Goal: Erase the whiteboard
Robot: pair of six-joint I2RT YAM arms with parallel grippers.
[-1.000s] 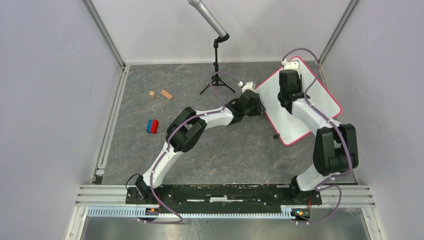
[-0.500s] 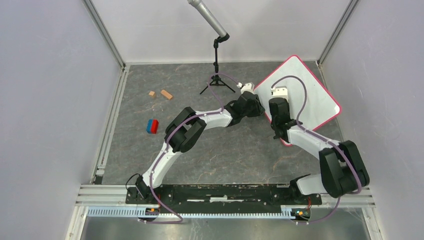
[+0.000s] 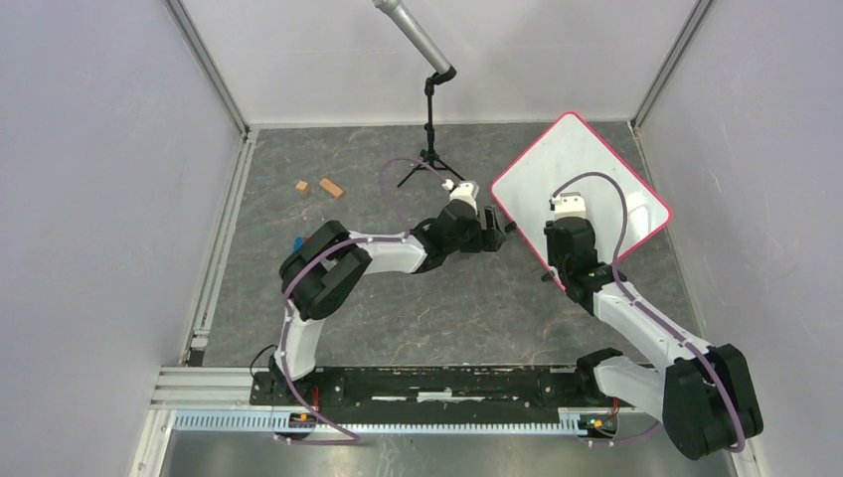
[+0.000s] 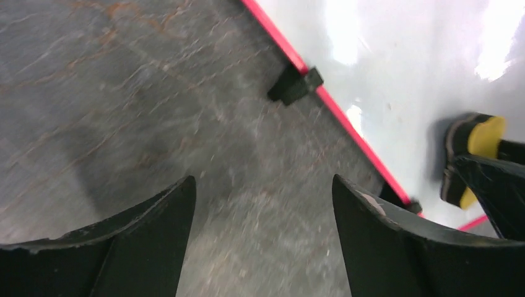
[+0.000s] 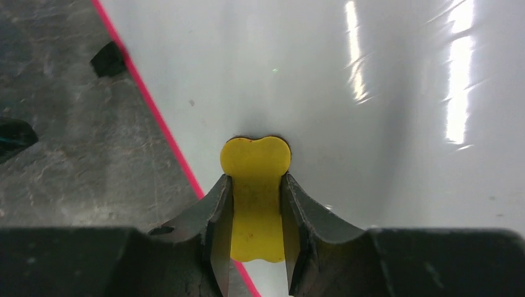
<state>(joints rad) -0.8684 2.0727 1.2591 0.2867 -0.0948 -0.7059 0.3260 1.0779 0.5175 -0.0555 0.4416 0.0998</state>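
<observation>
From above, the whiteboard lies flat on the far right of the tabletop, turned so one corner points toward my bases. My right end effector is over the board's near-left edge. My left end effector is just beside that same edge, over bare tabletop.

In my left wrist view, my fingers stand apart with nothing between them but grey tabletop. The board's pink-red rim runs diagonally ahead, with a small black foot under it. At the far right, a yellow bone-shaped piece rests on the white surface.

In my right wrist view, my end effector is clamped on the narrow waist of that yellow piece. Its rounded end is against the board, just inside the rim.
</observation>
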